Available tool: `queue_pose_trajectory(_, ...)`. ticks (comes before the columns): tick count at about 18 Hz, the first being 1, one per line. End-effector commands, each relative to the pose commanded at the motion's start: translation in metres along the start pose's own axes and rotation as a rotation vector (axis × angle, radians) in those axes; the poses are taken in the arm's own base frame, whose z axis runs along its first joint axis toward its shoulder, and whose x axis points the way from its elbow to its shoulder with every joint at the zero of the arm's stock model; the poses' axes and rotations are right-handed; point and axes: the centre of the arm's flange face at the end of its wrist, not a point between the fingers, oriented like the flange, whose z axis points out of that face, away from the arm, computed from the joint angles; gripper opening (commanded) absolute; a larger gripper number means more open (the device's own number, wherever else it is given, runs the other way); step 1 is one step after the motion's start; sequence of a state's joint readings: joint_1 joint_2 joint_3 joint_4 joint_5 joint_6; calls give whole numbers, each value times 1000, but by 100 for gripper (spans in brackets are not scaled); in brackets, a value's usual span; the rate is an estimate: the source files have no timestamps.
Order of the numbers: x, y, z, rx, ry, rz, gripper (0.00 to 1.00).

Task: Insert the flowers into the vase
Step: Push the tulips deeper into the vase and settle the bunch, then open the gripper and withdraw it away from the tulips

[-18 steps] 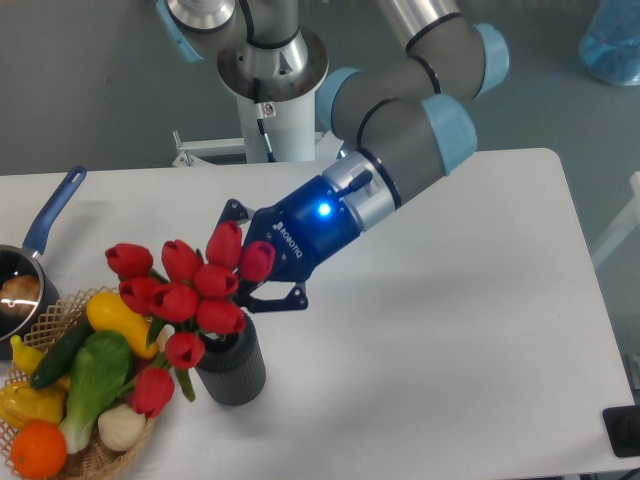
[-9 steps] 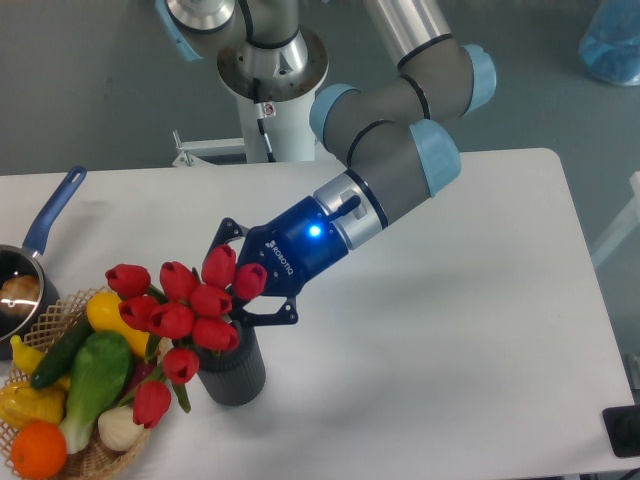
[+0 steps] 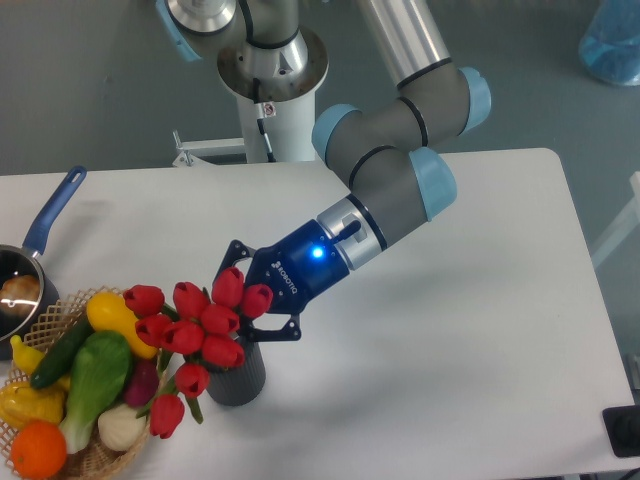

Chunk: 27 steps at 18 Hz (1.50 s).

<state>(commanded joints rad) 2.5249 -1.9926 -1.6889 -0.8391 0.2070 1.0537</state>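
Note:
The flowers [image 3: 203, 322], a bunch of red tulip buds with green leaves, lean left over the vase [image 3: 240, 381], with their stems running down into its mouth. The vase is a small dark grey ribbed cylinder standing on the white table, and the buds cover its rim. My gripper [image 3: 243, 300] reaches in from the upper right, with its blue-lit wrist just behind the bunch. Its fingers [image 3: 274, 329] sit on either side of the stems, shut on the flowers. The buds hide the fingertips.
A wicker basket [image 3: 92, 461] of toy vegetables and fruit sits at the left front, touching the lowest buds. A saucepan with a blue handle [image 3: 52, 214] lies at the left edge. The robot base [image 3: 270, 70] stands behind the table.
My gripper has come down with the flowers. The bunch now sits lower, with its stems deeper in the vase. The vase has not moved.

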Motion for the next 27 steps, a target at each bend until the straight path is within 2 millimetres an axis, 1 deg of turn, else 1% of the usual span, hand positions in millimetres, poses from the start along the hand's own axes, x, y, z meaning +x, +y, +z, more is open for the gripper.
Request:
queue_pose_trajectory(4, -5, 22, -3, -41, -24, 26, 8)
queue_pose_trajectory(7, -7, 28, -4, -58, -33, 33, 18)
queue_pose_trajectory(8, -8, 28, -7, -58, -38, 31, 27)
queue_pose_trajectory(9, -9, 32, -12, -58, -46, 21, 53)
queue_pose_trajectory(12, -13, 36, -23, -52, -63, 10, 97)
queue_pose_trajectory(13, -14, 36, -24, -53, -64, 9, 100)
queue_pose_trajectory(21, -20, 54, -31, -193, -137, 0, 100)
queue_pose_trajectory(24, -20, 65, -42, -261, -175, 22, 100)
queue_pose_trajectory(25, -19, 67, -51, -298, -199, 42, 100)
queue_pose_trajectory(27, -18, 68, -62, -332, -231, 48, 100)
